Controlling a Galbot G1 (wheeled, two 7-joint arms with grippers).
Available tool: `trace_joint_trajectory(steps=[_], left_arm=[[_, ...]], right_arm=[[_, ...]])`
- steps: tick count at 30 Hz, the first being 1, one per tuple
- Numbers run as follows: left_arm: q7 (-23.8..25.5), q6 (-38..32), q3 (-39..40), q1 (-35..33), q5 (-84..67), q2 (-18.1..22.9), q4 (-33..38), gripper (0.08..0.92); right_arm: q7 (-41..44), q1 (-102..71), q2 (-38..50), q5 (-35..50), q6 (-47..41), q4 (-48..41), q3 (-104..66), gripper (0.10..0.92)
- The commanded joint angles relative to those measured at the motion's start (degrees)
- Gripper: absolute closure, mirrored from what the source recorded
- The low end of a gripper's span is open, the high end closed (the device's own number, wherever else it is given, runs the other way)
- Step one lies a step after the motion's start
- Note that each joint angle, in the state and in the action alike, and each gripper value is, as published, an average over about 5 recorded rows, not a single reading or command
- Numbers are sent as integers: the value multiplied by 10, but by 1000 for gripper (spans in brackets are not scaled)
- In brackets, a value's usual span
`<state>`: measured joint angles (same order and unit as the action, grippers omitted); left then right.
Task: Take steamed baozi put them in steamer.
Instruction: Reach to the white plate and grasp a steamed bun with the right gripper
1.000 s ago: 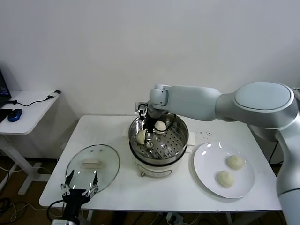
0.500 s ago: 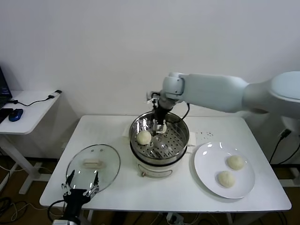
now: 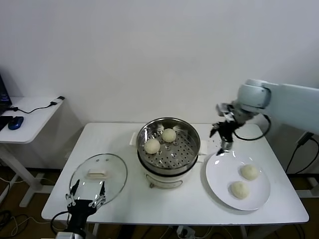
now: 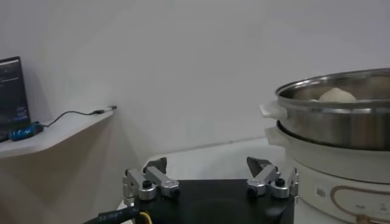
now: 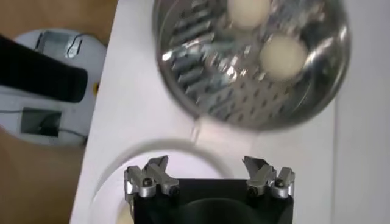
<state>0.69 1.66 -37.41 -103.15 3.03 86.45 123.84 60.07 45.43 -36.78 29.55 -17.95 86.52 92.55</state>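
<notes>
Baozi: four in all, two (image 3: 152, 145) (image 3: 169, 135) lying in the steamer (image 3: 169, 147) near its 10 and 12 o'clock rim, two (image 3: 249, 172) (image 3: 239, 189) waiting on the plate (image 3: 222, 186) at the steamer's 3 o'clock. They look soft and light, easily dented, so a gentle pinch across the widest part of the dome, from above, seems the safest hold. Each is a smooth, cream-white dome with no visible wrapper. The right gripper (image 3: 223, 137) hangs empty, fingers spread, above the plate's 11 o'clock edge. The left gripper (image 3: 84, 197) is parked at the table's (image 3: 169, 204) 7 o'clock corner beside the lid (image 3: 98, 175), fingers released, holding nothing.
</notes>
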Motion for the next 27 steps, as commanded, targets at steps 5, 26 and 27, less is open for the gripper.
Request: trace_joint_trajectory(steps=[5,26,27], left_arm=[[0,3,-5,-2,4,4,2,177],[4,1,-11,-14,10,9,-10,177],[4,1,-11,-14,10,9,-11,177]], right_arm=[[16,-269,162,-209,14,34,-166,203],[-20,-419,87,-240,16,-72,-282,203],[-21,-422,83,-240,16,-76,-283,203]])
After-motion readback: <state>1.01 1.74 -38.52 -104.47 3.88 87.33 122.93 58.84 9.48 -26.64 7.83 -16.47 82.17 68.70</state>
